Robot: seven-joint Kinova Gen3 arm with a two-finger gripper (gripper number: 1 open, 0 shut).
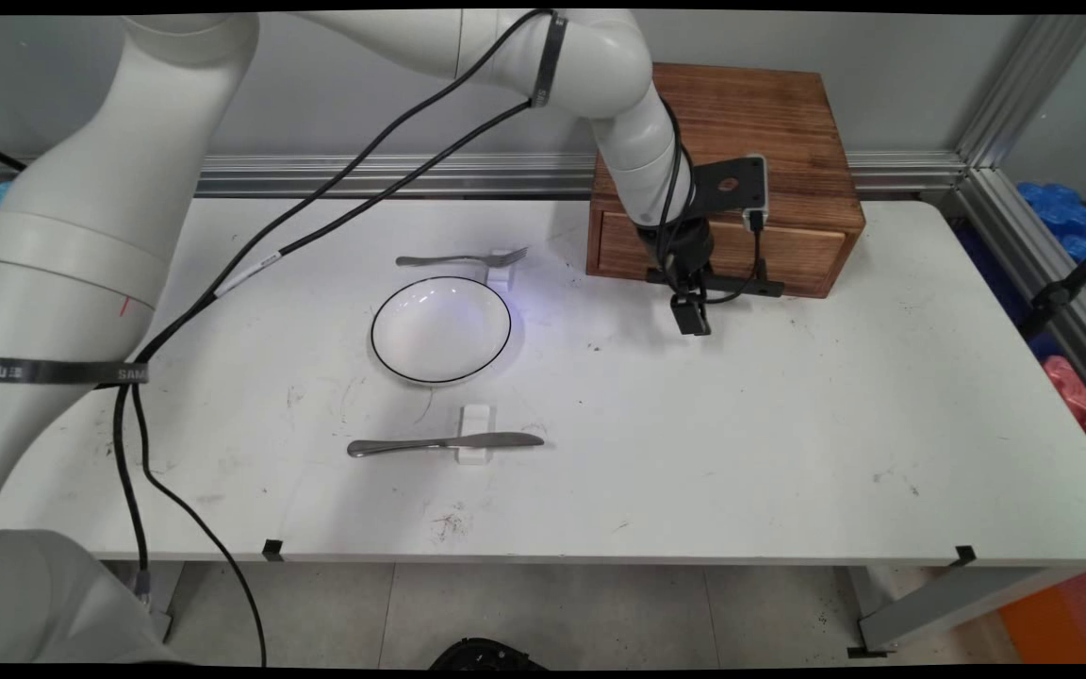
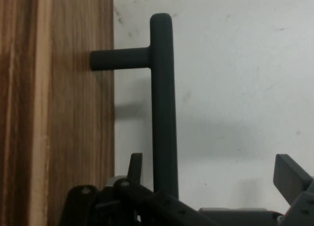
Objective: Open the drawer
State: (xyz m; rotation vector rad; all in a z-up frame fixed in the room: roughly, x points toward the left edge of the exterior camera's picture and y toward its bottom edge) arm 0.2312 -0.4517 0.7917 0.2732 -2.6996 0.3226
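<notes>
Black two-finger claw of mine, fingers spread wide astride the dark bar handle of the wooden drawer box, white plate at nine o'clock, fork beyond it, knife nearer the table front.

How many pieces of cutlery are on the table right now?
2: a fork beyond the plate and a knife on its near side, each on a small white rest. None seems hidden.

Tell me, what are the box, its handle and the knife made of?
Box: wood, brown with visible grain. Handle: a matte black bar, probably metal or plastic. Knife: looks like metal, grey and shiny.
</notes>
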